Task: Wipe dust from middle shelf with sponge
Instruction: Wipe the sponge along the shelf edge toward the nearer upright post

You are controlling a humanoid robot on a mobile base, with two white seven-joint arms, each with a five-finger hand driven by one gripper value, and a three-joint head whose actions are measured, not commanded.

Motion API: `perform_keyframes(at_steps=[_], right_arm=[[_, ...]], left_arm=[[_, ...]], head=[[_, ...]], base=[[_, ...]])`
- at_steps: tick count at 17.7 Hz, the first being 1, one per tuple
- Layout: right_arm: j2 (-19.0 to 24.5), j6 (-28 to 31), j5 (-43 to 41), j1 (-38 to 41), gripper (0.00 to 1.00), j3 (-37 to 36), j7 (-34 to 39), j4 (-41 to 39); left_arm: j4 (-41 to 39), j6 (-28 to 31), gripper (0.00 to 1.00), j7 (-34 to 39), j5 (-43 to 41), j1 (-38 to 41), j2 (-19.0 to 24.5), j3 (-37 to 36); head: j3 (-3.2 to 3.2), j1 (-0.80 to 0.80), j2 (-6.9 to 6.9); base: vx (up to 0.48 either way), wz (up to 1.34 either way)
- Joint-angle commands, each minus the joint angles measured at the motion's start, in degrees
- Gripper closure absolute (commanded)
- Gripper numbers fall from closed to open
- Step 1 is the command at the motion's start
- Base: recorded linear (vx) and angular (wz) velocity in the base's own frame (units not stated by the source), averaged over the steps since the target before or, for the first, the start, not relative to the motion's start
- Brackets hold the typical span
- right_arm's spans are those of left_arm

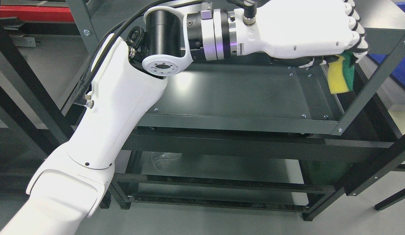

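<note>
Above shelf (241, 91) — robot hand (307, 29) grips sponge (340, 76).

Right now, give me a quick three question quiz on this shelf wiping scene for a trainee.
1. True or false: the left hand grips the sponge.
2. Which colours does the sponge show? A) yellow and green B) pink and white C) blue only
3. Toward which end of the middle shelf does the sponge hang in the head view?

Key: 1 true; 2 A; 3 the right end, near the right post.
</note>
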Motion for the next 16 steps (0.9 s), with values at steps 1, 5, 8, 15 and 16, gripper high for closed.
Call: perform_keyframes(at_steps=[1, 5, 8, 15, 16], right_arm=[[-1.0, 0.03, 0.0, 0.01, 0.0, -0.01, 0.03, -1.0], [-1.0, 0.03, 0.0, 0.01, 0.0, 0.08, 0.03, -1.0], [-1.0, 0.03, 0.0, 0.01, 0.0, -0.01, 0.03, -1.0], [-1.0, 0.03, 0.0, 0.01, 0.0, -0.01, 0.03, -1.0], [-1.0, 0.03, 0.0, 0.01, 0.0, -0.01, 0.03, -1.0]], left_arm=[[-1.37, -0.86, 1.0, -5.11, -0.28, 0.61, 0.8, 0.15], [-5.07, -0.96, 1.0, -17.06, 3.3, 6.14, 0.8, 13.07], [-7.53, -0.96, 1.0, -20.25, 10.33, 8.26, 8.2, 18.98], [-7.54, -0.96, 0.99, -20.08, 29.14, 11.59, 34.48, 26.98], [-7.36, -0.96, 0.99, -20.08, 31.08, 13.26, 37.65, 27.95]], head=[[0.0, 0.0, 0.0], [0.0, 0.0, 0.0], [0.0, 0.0, 0.0], [0.0, 0.0, 0.0], [0.0, 0.0, 0.0]], base=[[0.01, 0.06], [0.0, 0.0], [0.0, 0.0], [0.0, 0.0], [0.0, 0.0]])
